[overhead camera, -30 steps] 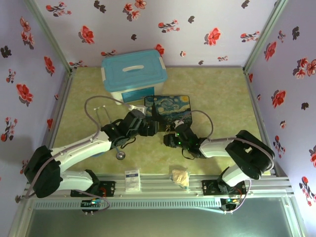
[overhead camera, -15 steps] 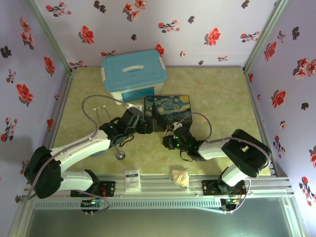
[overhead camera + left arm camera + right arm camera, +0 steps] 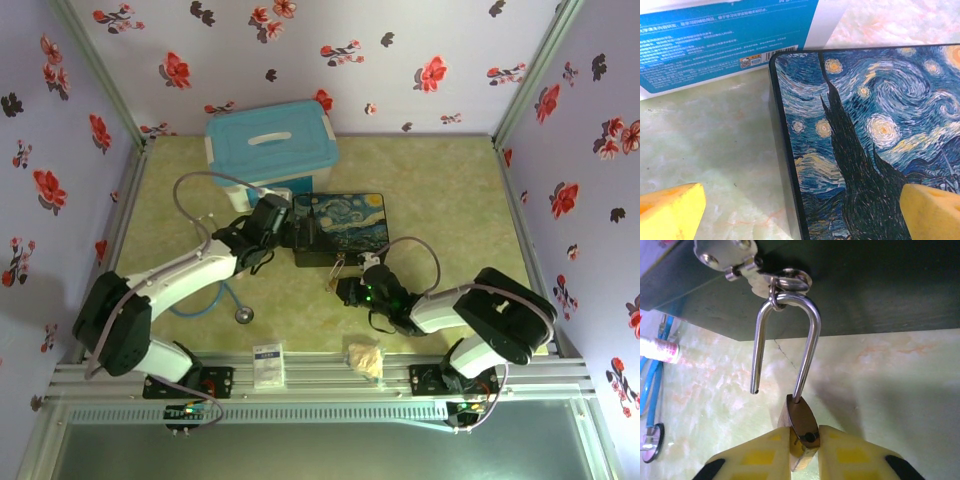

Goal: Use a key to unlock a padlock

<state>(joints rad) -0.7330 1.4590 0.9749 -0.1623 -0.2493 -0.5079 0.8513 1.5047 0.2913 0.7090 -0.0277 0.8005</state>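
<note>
One shackle leg (image 3: 756, 360) hangs free, so the padlock (image 3: 801, 427), pinched in the right jaws yet hooked through the tin's (image 3: 870, 290) ring (image 3: 791, 280), seems unlocked; left jaws gape empty; next, unhook it.

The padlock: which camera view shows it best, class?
The right wrist view: the padlock sits pinched in the right gripper, its shackle open and hooked through a ring on the tin box. The top external view gives a tiny glint; the left wrist view faces the box lid.
</note>
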